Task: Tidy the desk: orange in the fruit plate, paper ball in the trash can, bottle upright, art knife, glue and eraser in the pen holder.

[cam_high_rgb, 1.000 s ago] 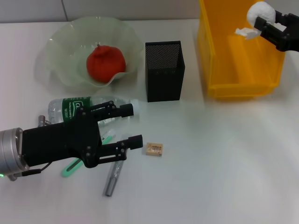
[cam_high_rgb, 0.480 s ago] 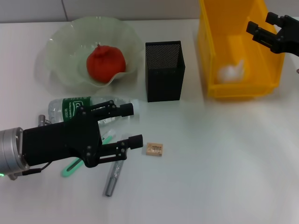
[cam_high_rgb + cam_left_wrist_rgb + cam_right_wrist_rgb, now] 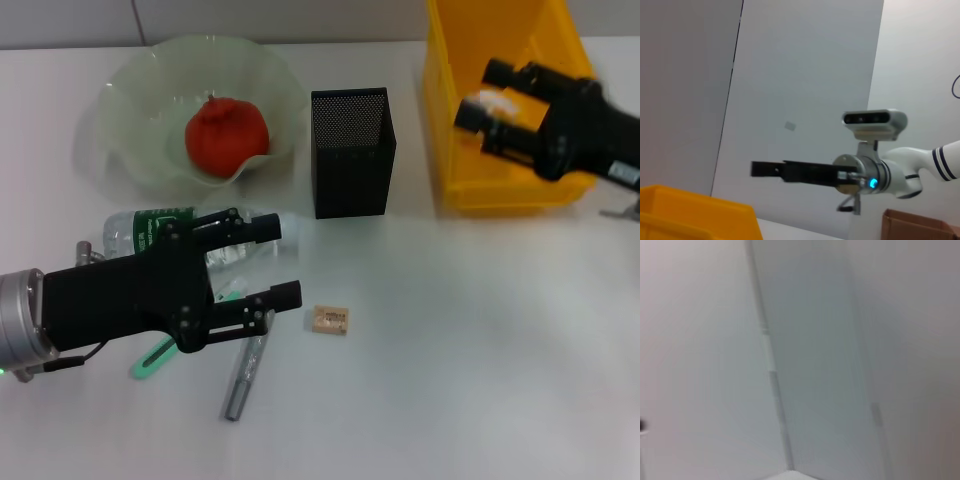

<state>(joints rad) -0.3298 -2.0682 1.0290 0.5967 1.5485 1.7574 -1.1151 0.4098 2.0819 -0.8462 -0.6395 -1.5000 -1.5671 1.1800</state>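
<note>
Head view. Right gripper (image 3: pixel 485 97) over the trash can (image 3: pixel 455 150), fingers spread wide apart w/ nothing between them; arm body extends off toward the right edge. A bit of white, prob. the paper ball (image 3: pixel 490 100), shows inside the can just by the fingertips; cannot tell whether it touches them.

Left gripper (image 3: pixel 276 260) high over the left part of the table (image 3: pixel 480 340), jaws wide open, empty. Upper finger is well above the cap end of the bottle (image 3: pixel 160 226), which is on its side, green label up; no contact. Lower finger sits well above a grey pen-like tool (image 3: pixel 243 375) lying on the table. A green flat item (image 3: pixel 152 361) pokes out beneath the gripper body, mostly hidden.

Eraser (image 3: pixel 330 320) on the table just right of the left gripper's lower fingertip, apart from it. Pen holder (image 3: pixel 351 153) upright betw. fruit plate (image 3: pixel 135 90) and trash can, nothing seen inside. Orange (image 3: pixel 226 134) rests in the fruit plate.

Surface: plain white tabletop; pale wall strip along the far edge.

Left wrist view: grey-white wall panels, a corner of the yellow can (image 3: pixel 695 215), the right arm w/ its wrist camera (image 3: pixel 874 120), a brown box edge (image 3: pixel 920 227). Right wrist view: blurred pale wall only.
</note>
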